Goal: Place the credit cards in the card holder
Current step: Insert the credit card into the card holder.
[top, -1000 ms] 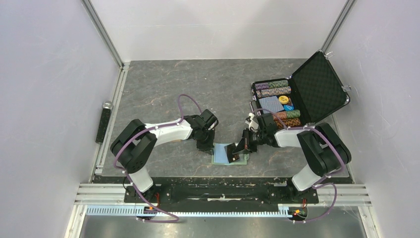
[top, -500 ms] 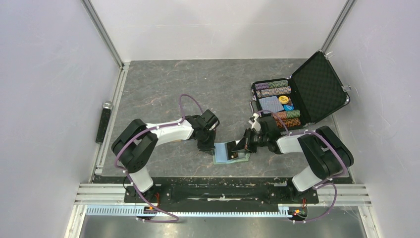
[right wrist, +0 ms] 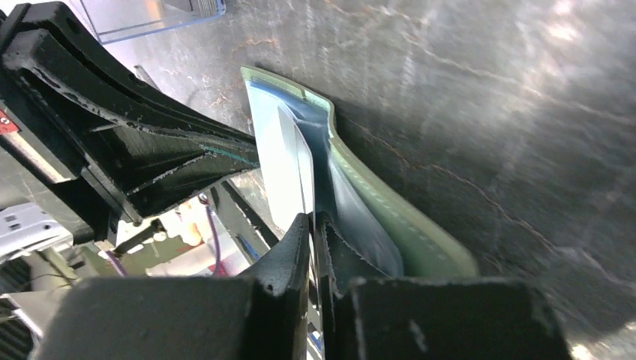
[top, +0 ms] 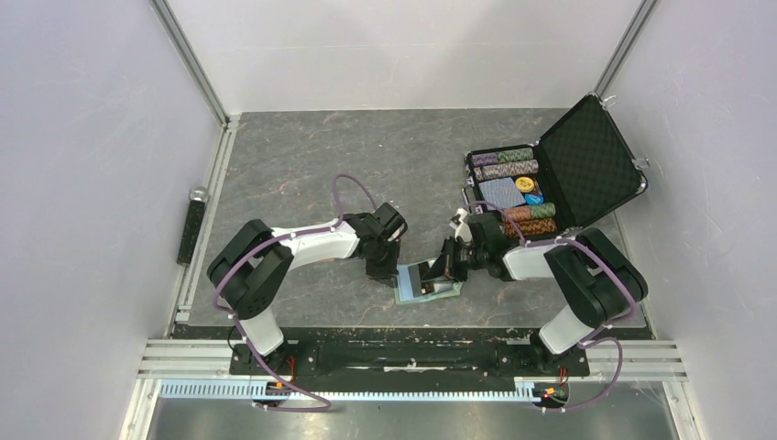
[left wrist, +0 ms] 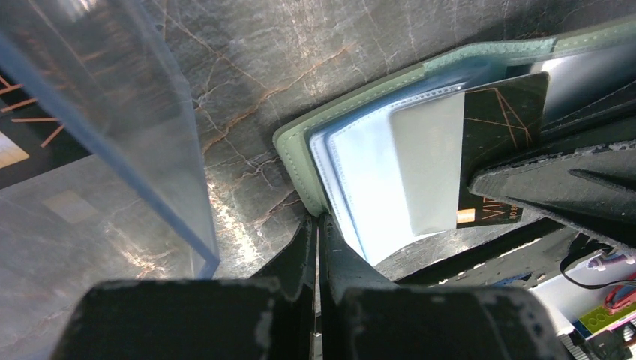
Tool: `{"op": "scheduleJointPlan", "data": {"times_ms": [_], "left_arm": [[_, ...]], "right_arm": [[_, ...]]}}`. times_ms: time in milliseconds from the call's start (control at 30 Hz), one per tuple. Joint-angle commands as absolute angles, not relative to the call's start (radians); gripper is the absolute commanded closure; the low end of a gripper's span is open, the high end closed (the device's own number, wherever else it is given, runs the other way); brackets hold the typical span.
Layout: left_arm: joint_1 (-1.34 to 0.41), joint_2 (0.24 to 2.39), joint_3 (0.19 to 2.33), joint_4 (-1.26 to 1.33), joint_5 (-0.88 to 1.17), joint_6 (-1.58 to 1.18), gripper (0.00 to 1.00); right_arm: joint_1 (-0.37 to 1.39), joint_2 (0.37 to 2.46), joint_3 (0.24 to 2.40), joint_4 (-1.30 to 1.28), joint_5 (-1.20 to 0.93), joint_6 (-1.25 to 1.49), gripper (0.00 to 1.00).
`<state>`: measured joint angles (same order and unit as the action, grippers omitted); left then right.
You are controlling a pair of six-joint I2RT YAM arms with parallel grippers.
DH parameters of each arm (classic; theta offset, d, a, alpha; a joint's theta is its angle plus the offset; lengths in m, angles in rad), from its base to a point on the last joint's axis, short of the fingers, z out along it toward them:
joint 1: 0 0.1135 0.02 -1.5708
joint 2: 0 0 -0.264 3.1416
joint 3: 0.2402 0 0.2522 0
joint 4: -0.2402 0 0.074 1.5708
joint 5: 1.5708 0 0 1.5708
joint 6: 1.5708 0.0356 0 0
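Here, end effectors (left wrist: 316, 232) (right wrist: 313, 225) (closed) meet card holder (left wrist: 295, 157) edges.

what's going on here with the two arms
The right hand is shut on a dark grey plastic credit card with gold lines, which sits partly inside a light blue pocket of the open pale green bifold card holder on the table. The left hand, shut, rests against the holder's edge.

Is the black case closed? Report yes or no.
No, the case's lid stands raised, with chips showing inside.
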<state>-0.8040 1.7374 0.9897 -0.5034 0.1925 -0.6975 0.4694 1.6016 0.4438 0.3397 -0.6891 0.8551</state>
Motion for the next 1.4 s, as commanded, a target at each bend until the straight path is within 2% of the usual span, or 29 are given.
{"op": "scheduleJointPlan", "data": {"times_ms": [0,200,467,600,700,833,1133,1200,1367], "left_arm": [[-0.807,1.815,0.966,-0.526,0.206,-0.683,0.98],[-0.807,1.814,0.969,-0.529,0.199,-0.683,0.98],[-0.807,1.836,0.991,-0.538,0.201,-0.671,0.98],[-0.807,1.842,0.997,-0.537,0.203,-0.668,0.98],[-0.808,1.848,1.006,-0.537,0.209,-0.665,0.98],[-0.812,1.857,1.023,-0.535,0.218,-0.661,0.98],[-0.825,1.867,1.076,-0.534,0.232,-0.642,0.98],[-0.825,1.872,1.087,-0.534,0.234,-0.636,0.98],[-0.828,1.891,1.123,-0.546,0.243,-0.622,0.98]], "right_arm": [[0.518,1.603,0.562,0.067,-0.559,0.667,0.9],[0.561,1.601,0.697,-0.213,-0.421,0.484,0.8],[0.584,1.585,0.777,-0.344,-0.354,0.402,0.61],[0.589,1.576,0.763,-0.318,-0.376,0.394,0.5],[0.592,1.597,0.75,-0.277,-0.439,0.405,0.54],[0.597,1.626,0.767,-0.262,-0.491,0.413,0.64],[0.606,1.685,0.783,-0.213,-0.634,0.445,0.63],[0.607,1.691,0.787,-0.199,-0.66,0.456,0.66],[0.608,1.69,0.795,-0.162,-0.69,0.486,0.82]]}}
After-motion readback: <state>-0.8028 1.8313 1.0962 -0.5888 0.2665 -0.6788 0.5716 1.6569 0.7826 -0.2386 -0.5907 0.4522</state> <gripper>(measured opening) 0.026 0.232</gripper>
